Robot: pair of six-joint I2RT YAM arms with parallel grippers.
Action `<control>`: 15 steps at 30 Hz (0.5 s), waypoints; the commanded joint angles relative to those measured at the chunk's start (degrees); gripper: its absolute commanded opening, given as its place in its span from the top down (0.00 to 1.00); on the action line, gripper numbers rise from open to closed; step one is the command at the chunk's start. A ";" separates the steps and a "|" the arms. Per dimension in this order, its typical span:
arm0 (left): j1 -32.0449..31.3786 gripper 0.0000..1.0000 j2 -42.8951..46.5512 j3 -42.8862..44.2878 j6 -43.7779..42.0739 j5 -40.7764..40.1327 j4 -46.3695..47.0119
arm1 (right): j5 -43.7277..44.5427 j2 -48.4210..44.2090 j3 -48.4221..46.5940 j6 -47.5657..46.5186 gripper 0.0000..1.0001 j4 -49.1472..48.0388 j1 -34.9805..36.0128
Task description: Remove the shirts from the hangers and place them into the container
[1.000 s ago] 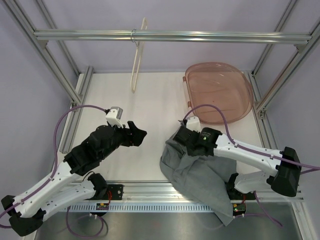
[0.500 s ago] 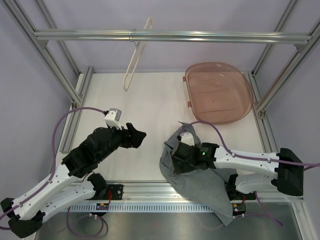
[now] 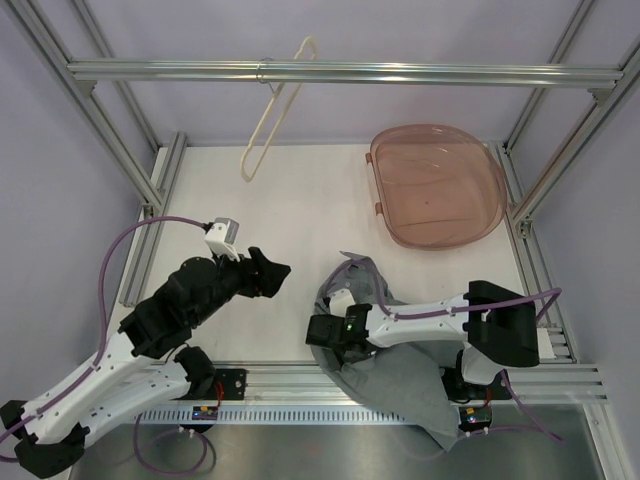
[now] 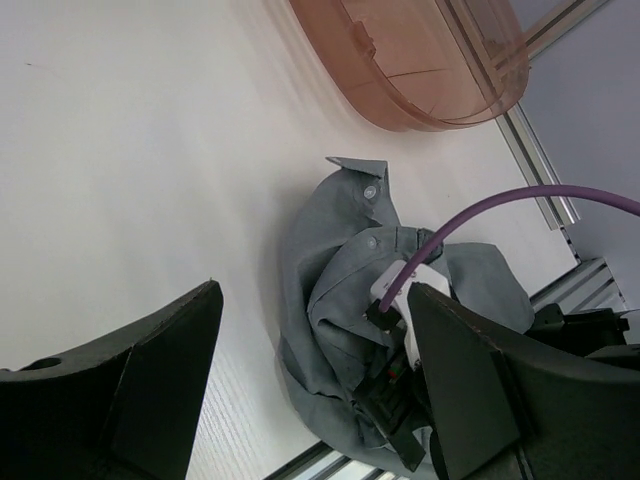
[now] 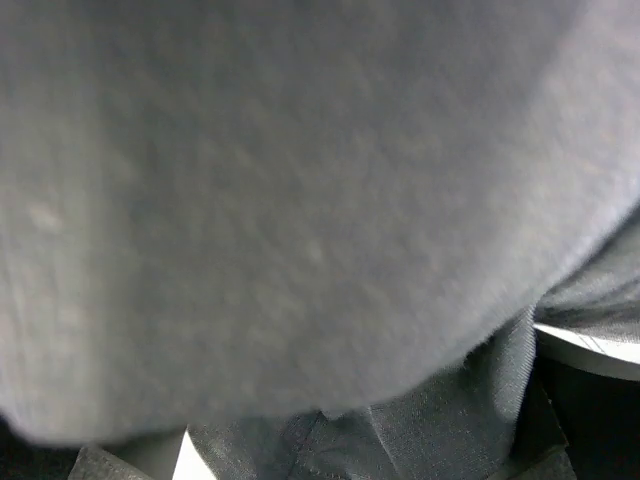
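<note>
The shirt lies crumpled at lower centre under the right gripper (jaws in the cloth, wide open), while the left gripper hovers wide open, empty.

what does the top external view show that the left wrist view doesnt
Only top external: the bare cream hanger on the frame bar, and the left arm. Only left wrist: the left gripper, open, close up, and the snap buttons on the grey shirt. Both: that shirt heaped on the table, outside the tub.
</note>
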State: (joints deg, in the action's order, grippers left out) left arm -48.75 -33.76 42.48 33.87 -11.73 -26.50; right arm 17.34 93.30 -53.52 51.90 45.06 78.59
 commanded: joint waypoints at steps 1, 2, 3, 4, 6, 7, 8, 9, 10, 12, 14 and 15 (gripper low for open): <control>-0.38 0.20 1.24 -0.12 -1.17 0.92 1.19 | -2.48 5.49 -0.27 5.05 0.01 -2.24 3.24; -0.29 0.20 1.59 -0.12 -1.17 0.74 1.19 | -3.36 6.71 -0.10 5.66 0.01 -3.30 3.33; -0.38 0.20 2.20 -0.03 -1.17 0.74 1.28 | -3.11 7.33 0.08 6.45 0.01 -4.27 3.41; -0.38 0.20 2.38 0.06 -1.09 0.65 1.10 | -2.93 8.21 0.25 7.24 0.01 -4.97 3.42; -0.29 0.20 2.38 0.06 -1.00 0.91 1.19 | -2.15 8.92 0.78 8.12 0.00 -6.82 3.42; -0.38 0.20 2.29 0.15 -0.91 1.09 1.19 | -1.44 9.44 0.78 8.74 0.12 -7.17 3.42; -0.29 0.20 2.12 0.32 -0.91 1.44 1.28 | -1.00 9.62 0.78 9.09 0.24 -7.53 3.42; -0.38 0.20 1.77 0.41 -0.91 1.53 1.19 | -0.47 9.62 0.61 9.36 0.36 -8.05 3.42; -0.38 0.20 1.68 0.50 -0.82 1.70 1.19 | -0.03 9.36 0.61 9.53 0.48 -8.40 3.42; -0.29 0.20 1.68 0.59 -0.82 1.88 1.10 | 0.76 9.01 0.78 9.71 0.75 -9.37 3.41; -0.29 0.20 1.85 0.76 -0.82 1.79 0.93 | 1.98 8.40 0.52 9.80 0.93 -8.51 3.07; -0.38 0.20 1.85 1.02 -0.91 1.71 0.93 | 2.43 8.31 -0.18 9.80 0.98 -7.80 2.89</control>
State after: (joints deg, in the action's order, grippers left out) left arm -48.75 -31.99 42.48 33.85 -11.22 -27.31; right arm 19.29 96.97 -56.53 57.49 43.22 81.73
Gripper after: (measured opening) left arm 0.800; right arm 0.098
